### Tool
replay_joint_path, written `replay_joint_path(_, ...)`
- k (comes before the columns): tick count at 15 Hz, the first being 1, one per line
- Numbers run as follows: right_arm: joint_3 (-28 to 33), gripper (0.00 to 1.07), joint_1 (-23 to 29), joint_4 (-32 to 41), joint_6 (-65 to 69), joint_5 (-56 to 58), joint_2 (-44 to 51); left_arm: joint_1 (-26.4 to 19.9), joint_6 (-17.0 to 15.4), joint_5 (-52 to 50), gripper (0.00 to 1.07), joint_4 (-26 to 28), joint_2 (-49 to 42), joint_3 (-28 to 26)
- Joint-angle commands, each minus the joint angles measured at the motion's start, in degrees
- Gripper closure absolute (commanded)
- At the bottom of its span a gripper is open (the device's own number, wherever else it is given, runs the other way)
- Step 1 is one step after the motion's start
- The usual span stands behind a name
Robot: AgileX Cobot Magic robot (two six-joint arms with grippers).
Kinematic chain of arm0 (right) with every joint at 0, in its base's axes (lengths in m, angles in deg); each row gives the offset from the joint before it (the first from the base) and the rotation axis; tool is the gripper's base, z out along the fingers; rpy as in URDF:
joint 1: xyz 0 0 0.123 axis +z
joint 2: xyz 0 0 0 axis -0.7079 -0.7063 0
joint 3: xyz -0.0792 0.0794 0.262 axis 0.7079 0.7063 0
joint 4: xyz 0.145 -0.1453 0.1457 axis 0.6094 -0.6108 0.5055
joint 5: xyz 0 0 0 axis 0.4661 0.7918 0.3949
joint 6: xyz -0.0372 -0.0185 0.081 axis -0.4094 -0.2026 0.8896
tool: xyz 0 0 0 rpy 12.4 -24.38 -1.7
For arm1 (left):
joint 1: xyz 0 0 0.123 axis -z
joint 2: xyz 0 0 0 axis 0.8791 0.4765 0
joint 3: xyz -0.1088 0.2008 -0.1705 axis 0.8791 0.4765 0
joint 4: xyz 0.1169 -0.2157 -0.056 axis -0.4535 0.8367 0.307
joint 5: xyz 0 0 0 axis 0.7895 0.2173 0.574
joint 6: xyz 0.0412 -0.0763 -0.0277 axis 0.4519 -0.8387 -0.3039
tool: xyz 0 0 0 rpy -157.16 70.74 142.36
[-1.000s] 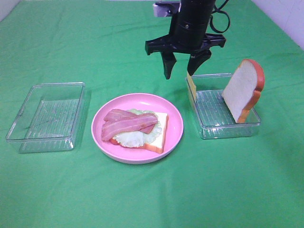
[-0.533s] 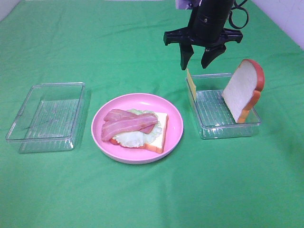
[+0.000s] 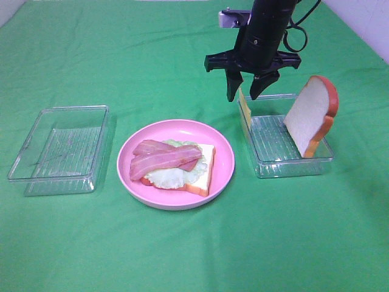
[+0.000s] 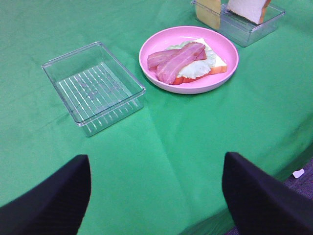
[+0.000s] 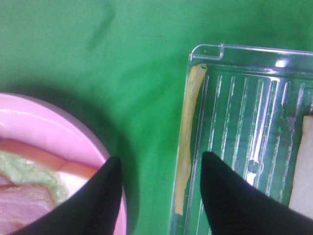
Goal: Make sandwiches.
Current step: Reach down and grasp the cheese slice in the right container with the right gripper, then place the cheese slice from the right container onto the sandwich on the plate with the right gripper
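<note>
The open sandwich (image 3: 176, 163) lies on the pink plate (image 3: 222, 152): one bread slice, lettuce and two bacon strips (image 3: 164, 159). It also shows in the left wrist view (image 4: 188, 61). A yellow cheese square (image 3: 245, 108) stands on edge against the left wall of the right clear tray (image 3: 292, 167). A second bread slice (image 3: 311, 114) leans in that tray. My right gripper (image 3: 243, 96) is open and empty, just above the cheese (image 5: 186, 142), with one finger on each side of it. My left gripper (image 4: 156, 196) is open and empty, well above the cloth.
An empty clear tray (image 3: 58, 149) stands left of the plate and also shows in the left wrist view (image 4: 93, 85). Green cloth covers the table. The table's front edge shows in the left wrist view (image 4: 288, 169).
My right gripper shifted a little sideways over the cheese's top edge. The food has not moved.
</note>
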Motion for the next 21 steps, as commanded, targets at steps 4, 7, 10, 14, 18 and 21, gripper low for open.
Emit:
replay_joint_path(4, -0.2, 0.65, -0.1, -1.1, -0.6, -0.6, -2.1, 0.3, -0.1, -0.6, 0.35, 0.2, -1.1, 0.1)
replay_joint_path(7, -0.2, 0.77, -0.1, -2.3, -0.6, -0.5, -2.2, 0.3, -0.1, -0.6, 0.35, 0.2, -1.1, 0.1)
replay_joint_path(10, -0.2, 0.85, -0.1, -3.3, -0.6, 1.0, -3.2, 0.3, -0.1, -0.6, 0.35, 0.2, -1.1, 0.1)
replay_joint_path(14, -0.3, 1.07, -0.1, -3.9, -0.6, 1.1, -3.2, 0.3, -0.1, -0.6, 0.35, 0.2, -1.1, 0.1)
replay_joint_path(18, -0.4, 1.07, -0.1, -3.9, -0.9, 1.4, -2.6, 0.3, -0.1, -0.6, 0.35, 0.2, -1.1, 0.1)
replay_joint_path(21, -0.7, 1.07, -0.1, -3.6, -1.0, 2.3, -0.3, 0.3, -0.1, -0.6, 0.35, 0.2, -1.1, 0.1)
